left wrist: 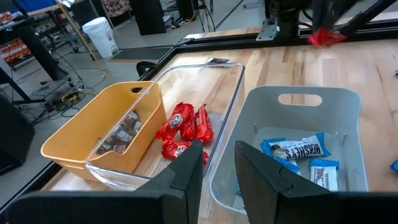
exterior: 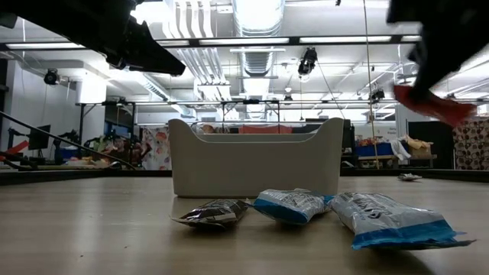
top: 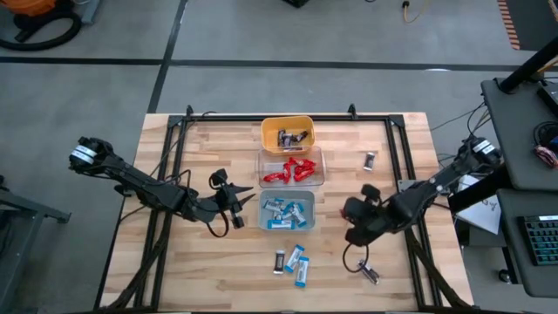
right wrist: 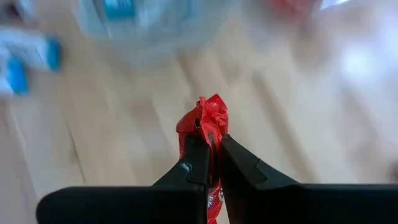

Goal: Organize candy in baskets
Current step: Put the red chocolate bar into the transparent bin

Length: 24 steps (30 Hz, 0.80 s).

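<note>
"HERSHEY'S" reads on a blue-and-white candy wrapper (left wrist: 297,150) lying in the grey-blue basket (left wrist: 348,118).

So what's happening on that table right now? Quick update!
Right claw shut on red candy, lifted off table. Left claw open, hanging beside grey-blue basket. Loose candies on wood, nothing blocking.

A light wooden tabletop (top: 209,262) sat on a grey floor (top: 87,96). A keyboard (top: 540,240) lay on a dark desk (top: 514,122) beside it. A white bin (left wrist: 99,34) stood beyond.
</note>
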### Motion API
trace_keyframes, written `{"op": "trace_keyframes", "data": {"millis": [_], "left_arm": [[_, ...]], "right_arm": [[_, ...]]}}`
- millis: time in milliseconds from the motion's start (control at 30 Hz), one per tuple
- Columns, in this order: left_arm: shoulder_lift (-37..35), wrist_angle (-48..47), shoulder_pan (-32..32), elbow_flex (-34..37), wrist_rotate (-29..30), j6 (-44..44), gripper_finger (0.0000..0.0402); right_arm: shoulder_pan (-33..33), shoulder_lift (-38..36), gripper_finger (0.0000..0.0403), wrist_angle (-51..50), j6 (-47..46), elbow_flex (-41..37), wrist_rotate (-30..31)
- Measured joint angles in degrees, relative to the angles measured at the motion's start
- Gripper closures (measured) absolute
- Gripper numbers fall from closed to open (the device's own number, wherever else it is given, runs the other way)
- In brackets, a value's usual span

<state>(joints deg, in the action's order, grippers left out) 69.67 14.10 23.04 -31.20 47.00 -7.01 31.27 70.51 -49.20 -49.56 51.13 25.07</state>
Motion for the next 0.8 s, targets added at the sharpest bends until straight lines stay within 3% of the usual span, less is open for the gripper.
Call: {"op": "trace_keyframes", "data": {"millis": [200,300,500,800], "left_arm": [[0.0,0.0,0.0,0.0,0.0,0.0,0.0324],[0.0,0.0,0.0,0.0,0.0,0.0,0.0324],[0.0,0.1,0.0,0.0,0.0,0.0,0.0324],[0.0,0.0,0.0,0.0,0.0,-0.6,0.0324]], "right_arm": [[-2.3,-5.3,0.0385,15.4,16.9,-1.1,12.4],[-3.9,-7.0,0.0385,26.2,26.9,-3.1,15.3],[-9.5,-7.0,0.0385,46.4,42.7,-7.4,15.6],[-19.7,-3.1,0.0385,65.7,51.4,-11.7,15.5]]}}
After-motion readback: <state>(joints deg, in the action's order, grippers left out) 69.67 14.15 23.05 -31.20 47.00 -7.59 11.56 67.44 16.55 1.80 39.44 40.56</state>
